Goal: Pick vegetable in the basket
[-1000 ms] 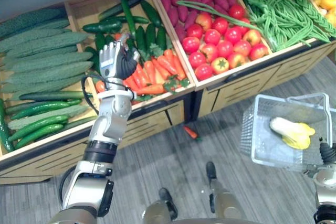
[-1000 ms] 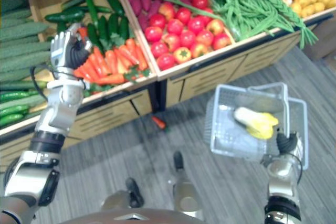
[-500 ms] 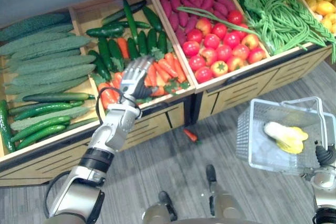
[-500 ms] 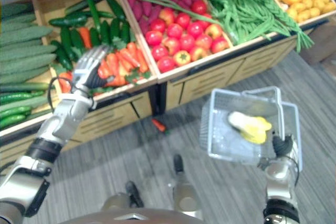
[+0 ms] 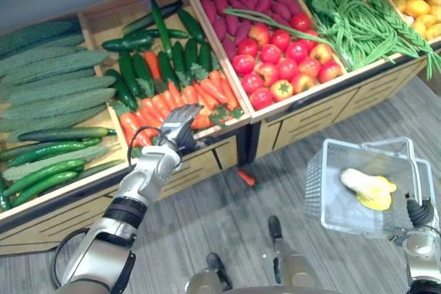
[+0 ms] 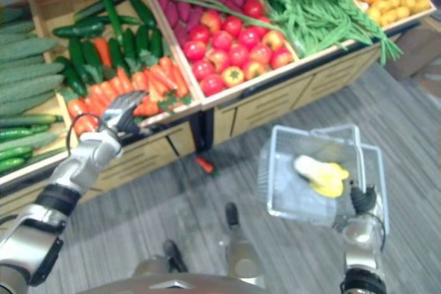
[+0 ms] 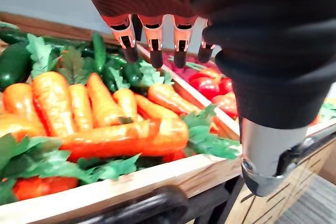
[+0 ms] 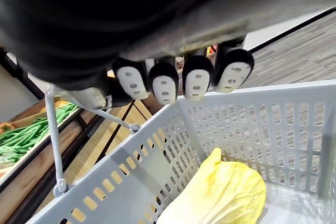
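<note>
Left eye view: L hand (image 5: 178, 127) hovers at near rim of carrot crate (image 5: 227, 123), fingers loose, nothing held. Nearest carrots (image 5: 162, 105) lie just beyond it. R hand (image 5: 415, 213) carries basket (image 5: 329, 170), well apart to the right, w/ yellow cabbage (image 5: 367, 187) inside. One loose carrot (image 5: 246, 177) lies on floor below crate.

Right eye view: same layout; basket hangs over floor, not beside crate.

Left wrist view: fingers (image 7: 153, 45) straight, above piled carrots, no contact.

Right wrist view: fingers (image 8: 165, 85) curled at the basket's handle; cabbage rests on basket bottom.

Risks: carrots are piled and smooth, so a shallow pinch may slip and roll one over the near rim. Long carry to the basket raises drop risk. Leafy tops may snag neighbours.
</note>
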